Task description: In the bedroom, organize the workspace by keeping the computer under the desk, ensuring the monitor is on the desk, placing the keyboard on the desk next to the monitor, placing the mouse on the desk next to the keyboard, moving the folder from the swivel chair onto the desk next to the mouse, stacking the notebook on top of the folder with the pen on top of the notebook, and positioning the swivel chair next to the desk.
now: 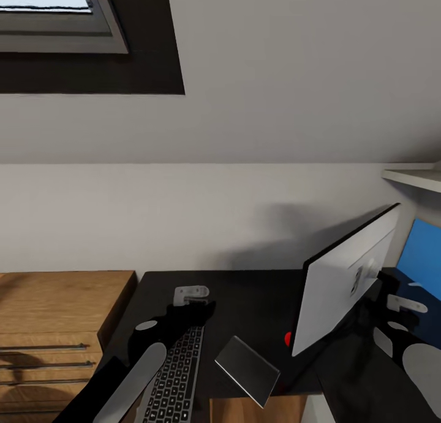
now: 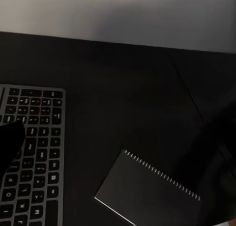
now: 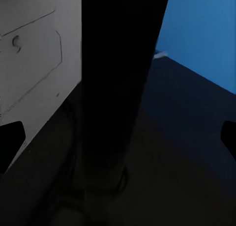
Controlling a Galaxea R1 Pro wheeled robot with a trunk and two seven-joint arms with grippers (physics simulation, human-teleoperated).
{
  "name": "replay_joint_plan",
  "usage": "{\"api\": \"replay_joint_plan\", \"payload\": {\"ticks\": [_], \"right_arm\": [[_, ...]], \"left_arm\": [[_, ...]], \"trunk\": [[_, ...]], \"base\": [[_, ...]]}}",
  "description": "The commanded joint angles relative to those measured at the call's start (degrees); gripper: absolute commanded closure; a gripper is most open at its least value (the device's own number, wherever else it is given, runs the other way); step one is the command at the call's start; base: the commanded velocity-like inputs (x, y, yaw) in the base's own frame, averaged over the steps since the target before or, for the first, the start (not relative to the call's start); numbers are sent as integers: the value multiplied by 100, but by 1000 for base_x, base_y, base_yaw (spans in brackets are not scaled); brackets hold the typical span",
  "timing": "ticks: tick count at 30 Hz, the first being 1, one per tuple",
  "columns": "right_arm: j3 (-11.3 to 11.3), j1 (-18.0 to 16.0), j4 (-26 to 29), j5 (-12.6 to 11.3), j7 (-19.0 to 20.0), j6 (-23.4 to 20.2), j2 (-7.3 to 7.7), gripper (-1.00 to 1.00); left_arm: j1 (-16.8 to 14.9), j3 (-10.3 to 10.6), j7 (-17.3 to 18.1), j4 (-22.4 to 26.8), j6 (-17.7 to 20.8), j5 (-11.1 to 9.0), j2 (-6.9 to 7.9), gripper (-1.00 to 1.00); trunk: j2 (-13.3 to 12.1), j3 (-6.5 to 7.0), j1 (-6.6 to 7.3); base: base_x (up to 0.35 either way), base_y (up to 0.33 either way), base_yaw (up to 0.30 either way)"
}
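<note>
The monitor [image 1: 343, 285] stands tilted on the black desk [image 1: 257, 300], its white back toward me. My right gripper [image 1: 401, 303] is open behind it. In the right wrist view the monitor's back [image 3: 34, 54] and its dark stand [image 3: 118, 88] rise ahead, the stand between the gripper's spread fingertips [image 3: 11, 140]. The keyboard [image 1: 177, 374] lies at the desk's front left, also in the left wrist view [image 2: 29, 152]. My left gripper [image 1: 191, 295] hovers open over its far end, one fingertip [image 2: 10, 142] above the keys. A grey spiral notebook [image 1: 248, 371] [image 2: 147, 191] lies beside the keyboard.
A small red object [image 1: 288, 338] peeks out at the monitor's base; what it is I cannot tell. A wooden drawer unit [image 1: 55, 325] adjoins the desk's left side. A blue panel [image 1: 422, 254] [image 3: 201, 34] and a white shelf [image 1: 416, 179] stand at the right. The wall runs close behind.
</note>
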State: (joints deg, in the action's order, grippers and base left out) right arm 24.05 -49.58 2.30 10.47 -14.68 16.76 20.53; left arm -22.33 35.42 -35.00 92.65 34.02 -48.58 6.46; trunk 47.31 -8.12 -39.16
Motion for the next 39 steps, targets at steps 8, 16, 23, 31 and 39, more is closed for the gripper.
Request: {"api": "replay_joint_plan", "payload": {"ticks": [8, 16, 23, 31, 39], "right_arm": [[47, -8, -11, 60, -17, 20, 4, -100], [48, -8, -7, 60, -17, 20, 12, -100], [48, -8, -2, 60, -17, 20, 12, -100], [48, -9, -2, 60, -17, 20, 12, -100], [48, -9, -2, 60, -17, 20, 12, -100]], "left_arm": [[-9, 14, -59, 6, -1, -55, 4, -100], [-9, 17, -59, -1, -1, -55, 4, -100], [-9, 21, -59, -1, -1, -55, 4, -100], [-9, 26, -59, -10, -1, -55, 4, -100], [-9, 26, -59, -10, -1, -56, 2, -100]], "trunk": [[7, -9, -2], [7, -9, -2], [7, -9, -2], [7, -9, -2], [7, -9, -2]], "base": [[40, 0, 0], [122, 0, 0], [73, -35, 0], [31, -27, 0], [123, -129, 0]]}}
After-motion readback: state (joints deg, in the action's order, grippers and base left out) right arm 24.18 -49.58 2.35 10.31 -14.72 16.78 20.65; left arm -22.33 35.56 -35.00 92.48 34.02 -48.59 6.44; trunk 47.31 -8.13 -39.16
